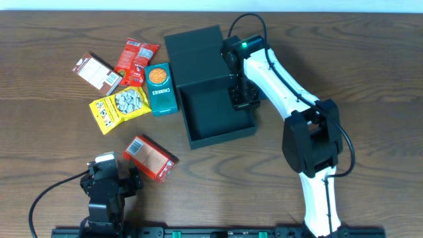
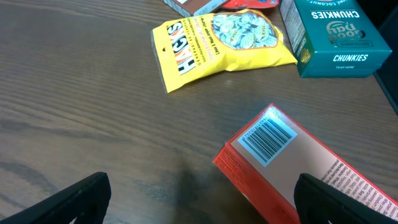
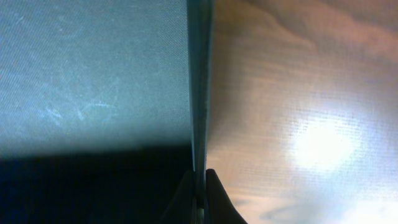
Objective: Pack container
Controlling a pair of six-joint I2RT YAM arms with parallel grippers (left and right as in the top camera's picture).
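Note:
The container is a dark open box at table centre, its flap lid folded back behind it. My right gripper is shut on the container's right wall. In the right wrist view the thin wall runs straight up from between my pinched right gripper, with the box floor on the left. My left gripper stands open near the front left. Its fingers straddle bare table and one corner of a red-orange box, touching nothing.
Left of the container lie a teal Chunkies box, a yellow candy bag, a red packet and a brown packet. The red-orange box lies alone nearer the front edge.

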